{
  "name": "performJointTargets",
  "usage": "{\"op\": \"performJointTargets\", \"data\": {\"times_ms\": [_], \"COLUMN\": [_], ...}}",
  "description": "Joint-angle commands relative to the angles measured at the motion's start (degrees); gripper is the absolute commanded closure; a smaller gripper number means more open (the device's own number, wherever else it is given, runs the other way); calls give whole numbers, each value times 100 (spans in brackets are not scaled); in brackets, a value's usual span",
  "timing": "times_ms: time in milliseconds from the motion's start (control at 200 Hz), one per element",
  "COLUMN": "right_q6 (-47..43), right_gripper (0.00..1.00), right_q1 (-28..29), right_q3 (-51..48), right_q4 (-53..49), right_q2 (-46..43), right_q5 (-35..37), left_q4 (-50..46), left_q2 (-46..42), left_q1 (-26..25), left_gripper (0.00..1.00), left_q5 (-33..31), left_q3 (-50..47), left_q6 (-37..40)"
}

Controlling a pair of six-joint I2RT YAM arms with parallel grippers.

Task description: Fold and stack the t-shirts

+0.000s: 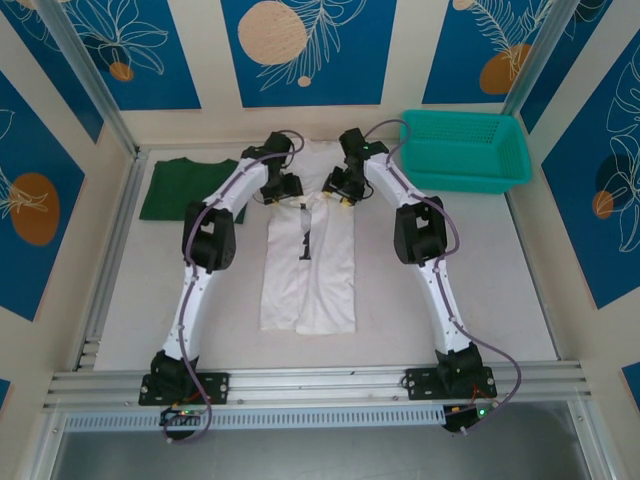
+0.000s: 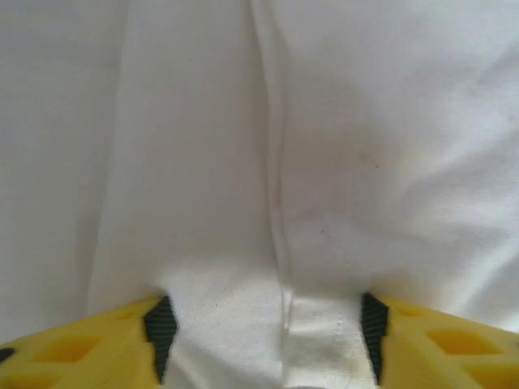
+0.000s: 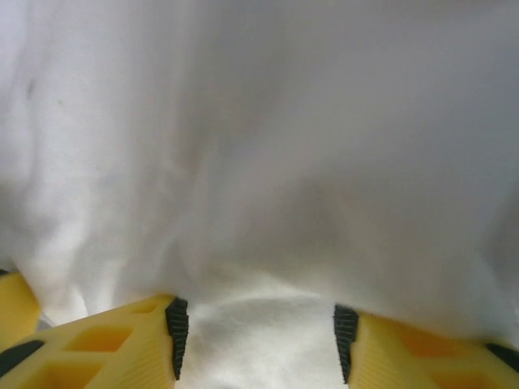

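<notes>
Evidently the white t-shirt [image 1: 312,285] lies lengthwise mid-table; left gripper [image 2: 263,328] and right gripper [image 3: 255,332] sit about a third of the way down from its far end, jaws half-wide with cloth filling the gap, pinched or not I cannot tell; carry both sides evenly toward the near hem, keeping the edge taut.

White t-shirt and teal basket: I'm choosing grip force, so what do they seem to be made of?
White short-sleeved cloth t-shirt: soft matte fabric, possibly cotton knit. It lies limp, creases, and is stitched along an edge. Teal mesh basket: seemingly rigid moulded plastic, faintly glossy, with perforated walls that hold their shape.
</notes>
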Motion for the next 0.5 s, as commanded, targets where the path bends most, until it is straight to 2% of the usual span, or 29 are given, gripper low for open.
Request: {"op": "performJointTargets", "data": {"times_ms": [0,145,190,205,280,345,415,495], "right_q6": [-66,54,36,31,-31,-62,-72,-72], "right_gripper": [43,41,41,40,38,38,38,38], "right_q1": [22,57,93,110,142,183,221,234], "right_q3": [-252,-1508,-2163,-2395,-3487,-4430,-5535,-6762], "right_q4": [-173,189,516,626,1016,1197,1371,1780], "right_q2": [-464,-1780,-2320,-2536,-3392,-3986,-4549,-5150], "right_q5": [-170,-205,-202,-207,-337,-557,-848,-1440], "left_q4": [-389,-241,-106,-50,228,352,530,831], "left_q2": [-349,-1495,-1963,-2127,-2894,-3473,-3999,-4580], "left_q1": [93,-19,-72,-84,-111,-114,-117,-114], "left_gripper": [25,18,14,10,8,10,14,28], "left_q5": [50,245,172,143,92,216,684,1297], "left_q3": [-9,-816,-1314,-1479,-2505,-3348,-4362,-5594], "left_q6": [-100,-154,-156,-142,-169,-187,-170,-149]}}
